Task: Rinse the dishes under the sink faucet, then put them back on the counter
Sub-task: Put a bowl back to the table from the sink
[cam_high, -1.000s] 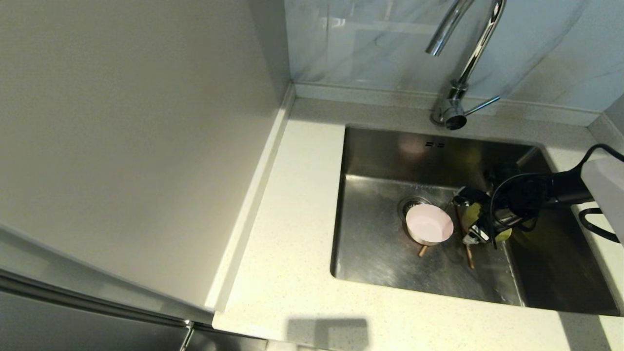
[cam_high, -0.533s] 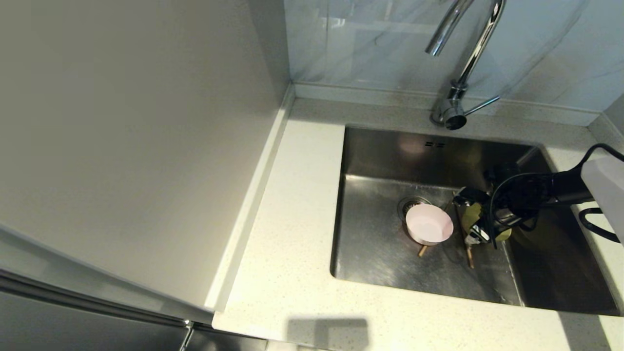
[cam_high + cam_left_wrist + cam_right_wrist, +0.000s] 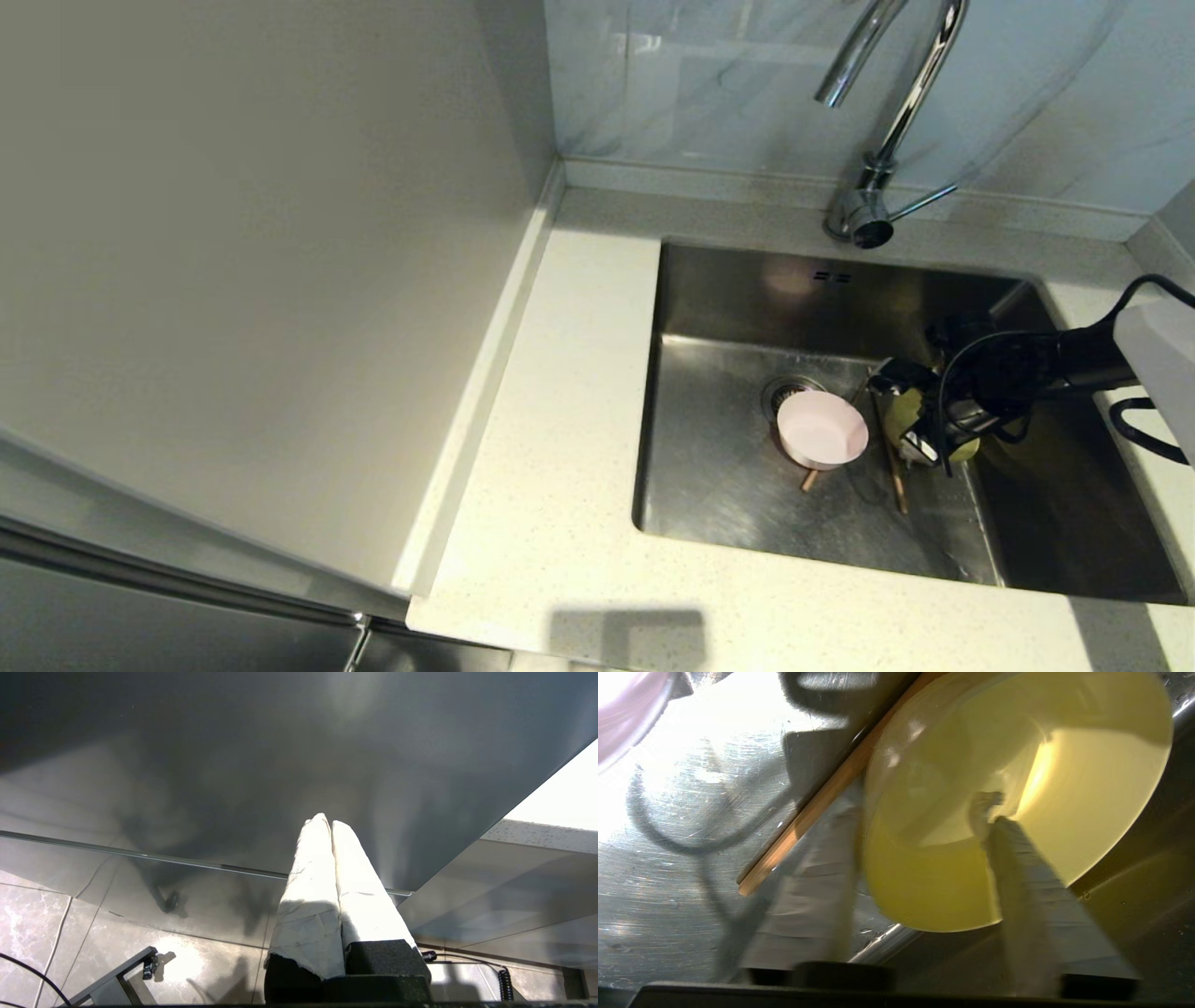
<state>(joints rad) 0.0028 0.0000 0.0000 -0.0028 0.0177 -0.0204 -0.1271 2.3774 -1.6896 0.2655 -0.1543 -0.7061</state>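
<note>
Landmark: sink (image 3: 738, 504). Nearest its front wall, a chopstick (image 3: 896, 476) lies on the basin floor; 2nd chopstick (image 3: 808, 481) pokes out from under the pink bowl (image 3: 822, 429), which sits by the drain (image 3: 787, 390). Right of it, right gripper (image 3: 910, 420) is down in the sink, spread fingers straddling the yellow bowl's (image 3: 1017, 798) rim, one finger inside, one outside, not clamped yet. Behind the sink, faucet (image 3: 887, 121) on the counter (image 3: 560, 448). Left gripper (image 3: 327, 826) is pinched closed, empty, parked well off from the sink.
</note>
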